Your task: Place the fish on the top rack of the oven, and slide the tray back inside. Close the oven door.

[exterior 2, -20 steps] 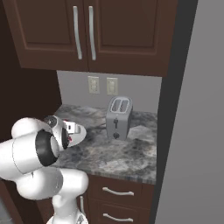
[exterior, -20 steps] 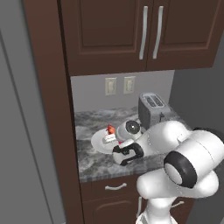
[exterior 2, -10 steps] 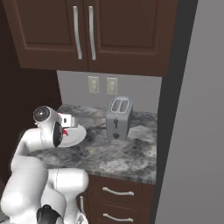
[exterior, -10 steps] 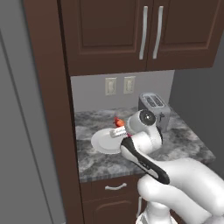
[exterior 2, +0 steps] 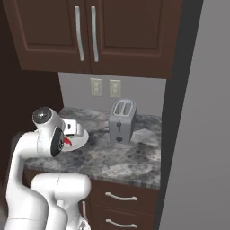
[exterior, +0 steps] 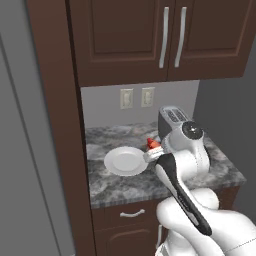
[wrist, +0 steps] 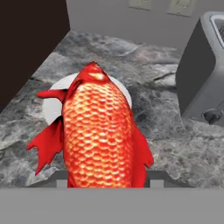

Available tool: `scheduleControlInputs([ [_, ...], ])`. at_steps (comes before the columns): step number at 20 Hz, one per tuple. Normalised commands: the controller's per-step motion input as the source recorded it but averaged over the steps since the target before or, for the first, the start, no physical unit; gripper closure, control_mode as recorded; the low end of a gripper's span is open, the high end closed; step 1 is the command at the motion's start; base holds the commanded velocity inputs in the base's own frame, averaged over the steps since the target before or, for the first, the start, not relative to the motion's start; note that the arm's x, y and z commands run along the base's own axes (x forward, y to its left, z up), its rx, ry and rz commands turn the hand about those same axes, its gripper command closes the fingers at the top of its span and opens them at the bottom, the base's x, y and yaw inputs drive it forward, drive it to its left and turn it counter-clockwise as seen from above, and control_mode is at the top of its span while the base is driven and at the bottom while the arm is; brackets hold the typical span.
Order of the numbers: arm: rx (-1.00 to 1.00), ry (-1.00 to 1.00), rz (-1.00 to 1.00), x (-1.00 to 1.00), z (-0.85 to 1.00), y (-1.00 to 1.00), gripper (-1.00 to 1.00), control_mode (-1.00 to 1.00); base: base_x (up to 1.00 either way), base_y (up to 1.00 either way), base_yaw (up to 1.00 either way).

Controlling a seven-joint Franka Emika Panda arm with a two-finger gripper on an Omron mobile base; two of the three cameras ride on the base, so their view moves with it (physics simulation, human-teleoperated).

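Pinching the fish [wrist: 98, 131] between its 2 fingers, your gripper [exterior: 153, 149] carries it above the counter [exterior: 125, 185], clear of the white plate [exterior: 124, 161], near the toaster [exterior 2: 121, 120], so you can swing toward the oven.

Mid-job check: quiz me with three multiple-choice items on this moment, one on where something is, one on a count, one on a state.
1. Where is the toaster?
A. on the counter, against the back wall
B. inside a cupboard
C. on the plate

2. How many wall outlets show above the counter?
A. one
B. two
C. four

3. What is on the white plate now?
A. the fish
B. a cup
C. nothing

Answers:
1. A, it stands on the grey stone below the outlets.
2. B, two pale plates sit side by side.
3. C, the fish is lifted in the gripper, the plate bare below.
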Motion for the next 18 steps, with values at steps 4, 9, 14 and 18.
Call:
scheduleControlInputs([
  [4,0.00,0.00,0.00,-0.74,0.00,-0.62,1.00,-1.00,0.00,0.00,0.00],
  [9,0.00,0.00,0.00,-0.58,0.00,-0.44,1.00,-1.00,0.00,0.00,0.00],
  [14,0.00,0.00,0.00,-0.57,-0.14,-0.31,1.00,-1.00,0.00,0.00,0.00],
  [18,0.00,0.00,0.00,-0.84,-0.21,-0.19,1.00,-1.00,0.00,0.00,0.00],
])
